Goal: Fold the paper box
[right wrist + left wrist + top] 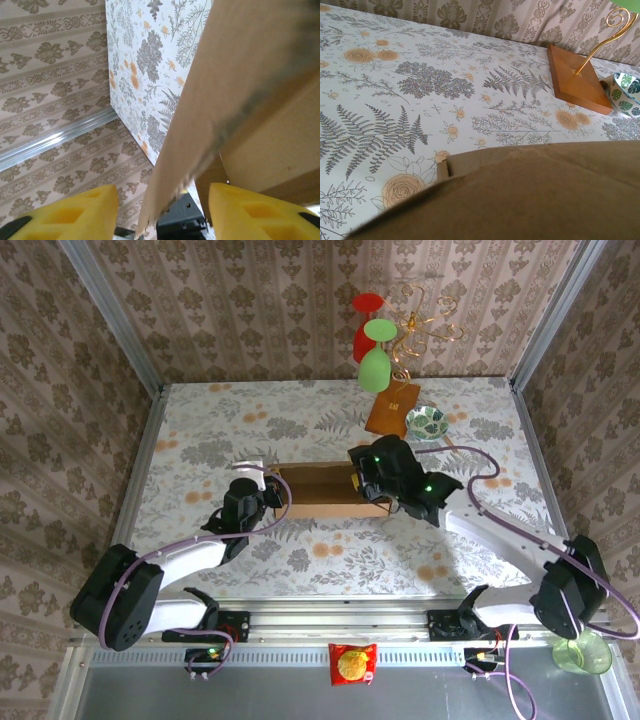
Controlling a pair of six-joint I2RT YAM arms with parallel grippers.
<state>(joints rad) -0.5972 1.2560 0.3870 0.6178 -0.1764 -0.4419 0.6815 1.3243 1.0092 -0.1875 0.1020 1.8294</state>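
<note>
The paper box (318, 492) is a brown cardboard shell lying at the middle of the floral table, long side left to right. My left gripper (270, 496) sits against its left end; in the left wrist view brown cardboard (530, 195) covers the lower half and hides the fingers. My right gripper (360, 480) is at the box's right end. In the right wrist view its yellow pads (70, 212) stand wide apart, and a blurred cardboard flap (240, 75) runs down between them, touching neither pad.
Behind the box stands a gold wire rack on an orange-brown square base (392, 410) (577, 77), with green and red glasses (374, 368) hanging on it. A leaf-patterned bowl (427, 423) (626, 94) sits beside it. A snack packet (352, 662) and a green cup (582, 652) lie by the front rail.
</note>
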